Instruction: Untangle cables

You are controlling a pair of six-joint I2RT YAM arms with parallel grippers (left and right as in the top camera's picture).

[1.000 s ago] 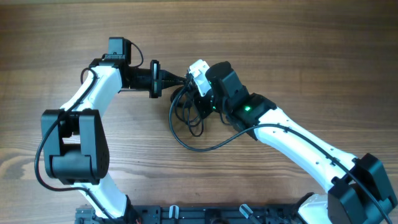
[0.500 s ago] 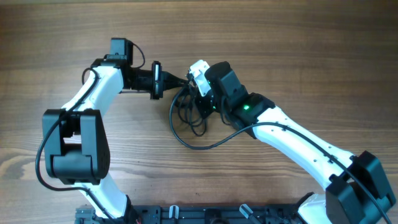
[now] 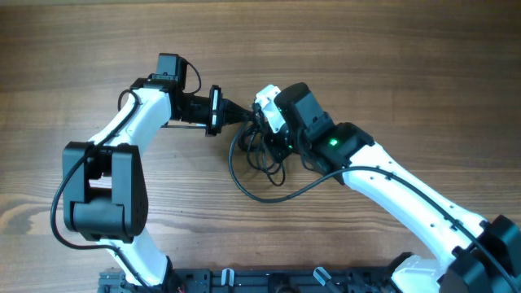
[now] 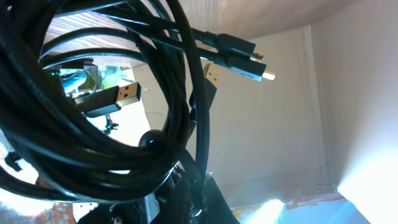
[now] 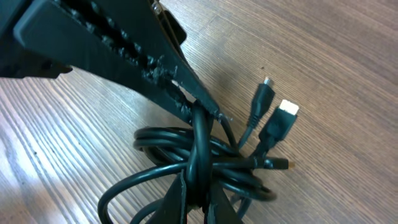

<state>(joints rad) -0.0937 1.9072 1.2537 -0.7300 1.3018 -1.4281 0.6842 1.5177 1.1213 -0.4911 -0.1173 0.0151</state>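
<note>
The cables (image 3: 259, 159) are a tangled bundle of thin black cords at the middle of the wooden table, with one long loop trailing to the front. My left gripper (image 3: 254, 119) reaches in from the left and is shut on the bundle's top. My right gripper (image 3: 269, 145) comes from the right and is shut on a wrapped strand. In the right wrist view the jaws (image 5: 200, 198) pinch a vertical strand of the cables (image 5: 205, 163), and plug ends (image 5: 273, 121) lie to the right. In the left wrist view the coiled cables (image 4: 93, 124) fill the left half of the frame, with USB plugs (image 4: 239, 59) sticking out.
The wooden table (image 3: 407, 73) carries both arms. The left arm's base (image 3: 190, 279) is at front left; the right arm (image 3: 407, 199) stretches to the front right. A black rail (image 3: 244, 281) runs along the front edge.
Both grippers and the cable bundle have shifted a little to the right and slightly toward the front. The left gripper has stayed shut; the right gripper, partly open before, has closed on the cables.
</note>
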